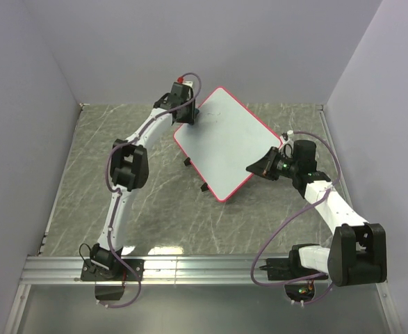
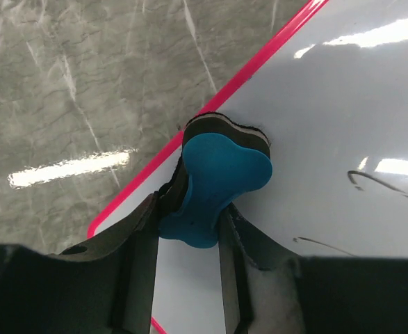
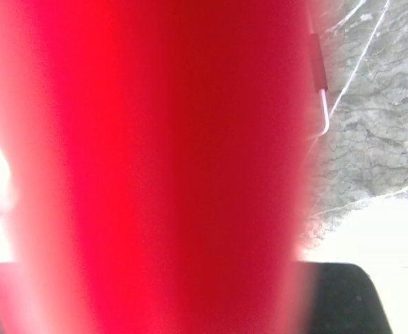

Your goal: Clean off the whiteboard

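Blue eraser pressed on the whiteboard, far-left edge.
Clamped by the left gripper; the right gripper meets the board's right rim, grip unclear.

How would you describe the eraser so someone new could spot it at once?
Find the big white whiteboard with the pink rim, on the grey marble table. At its far left edge, the left gripper pinches the eraser: a small blue lobed grip over a black pad, the only blue thing there.
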`<control>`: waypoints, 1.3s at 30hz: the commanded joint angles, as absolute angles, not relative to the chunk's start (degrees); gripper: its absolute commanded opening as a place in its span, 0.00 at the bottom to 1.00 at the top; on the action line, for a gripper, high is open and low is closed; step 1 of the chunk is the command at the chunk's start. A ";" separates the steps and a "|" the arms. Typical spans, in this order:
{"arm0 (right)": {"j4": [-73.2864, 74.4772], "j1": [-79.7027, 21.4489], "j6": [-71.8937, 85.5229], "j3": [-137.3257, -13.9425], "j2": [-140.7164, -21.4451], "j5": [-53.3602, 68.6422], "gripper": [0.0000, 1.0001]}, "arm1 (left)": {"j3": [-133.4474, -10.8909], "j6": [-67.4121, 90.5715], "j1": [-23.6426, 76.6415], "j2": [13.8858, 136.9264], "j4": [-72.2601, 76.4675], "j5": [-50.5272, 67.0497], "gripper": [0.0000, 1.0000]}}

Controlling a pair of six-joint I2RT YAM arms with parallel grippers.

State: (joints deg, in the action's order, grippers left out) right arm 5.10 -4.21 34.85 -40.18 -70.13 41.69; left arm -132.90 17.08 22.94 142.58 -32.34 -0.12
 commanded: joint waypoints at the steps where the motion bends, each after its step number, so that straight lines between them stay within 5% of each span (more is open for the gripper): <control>1: 17.05 -9.32 26.02 -38.67 -71.89 48.78 0.00 | -131.22 13.98 28.12 146.61 -38.06 5.53 0.00; 16: 21.62 -9.67 24.17 -41.39 -72.95 48.60 0.00 | -132.54 -2.02 32.87 140.02 -39.55 21.17 0.00; 23: 23.38 -9.84 23.03 -42.98 -74.00 48.95 0.00 | -135.88 4.30 28.66 142.21 -39.38 17.93 0.00; 24: 23.29 -9.84 22.94 -43.07 -73.83 48.96 0.00 | -135.79 4.57 28.30 142.21 -39.29 17.76 0.05; 25: 23.20 -9.84 23.03 -42.98 -73.83 48.96 0.00 | -135.44 5.01 28.04 142.21 -39.11 17.75 0.30; 28: 22.59 -9.76 23.47 -42.37 -73.57 49.04 0.00 | -134.65 6.15 27.25 142.12 -37.89 20.29 0.59; 32: 21.97 -9.93 23.73 -41.57 -73.39 49.04 0.00 | -134.38 8.17 27.16 142.47 -35.51 23.28 0.66; 39: 22.15 -9.93 23.64 -41.57 -73.56 48.95 0.00 | -135.97 11.33 26.37 142.83 -32.79 26.10 0.60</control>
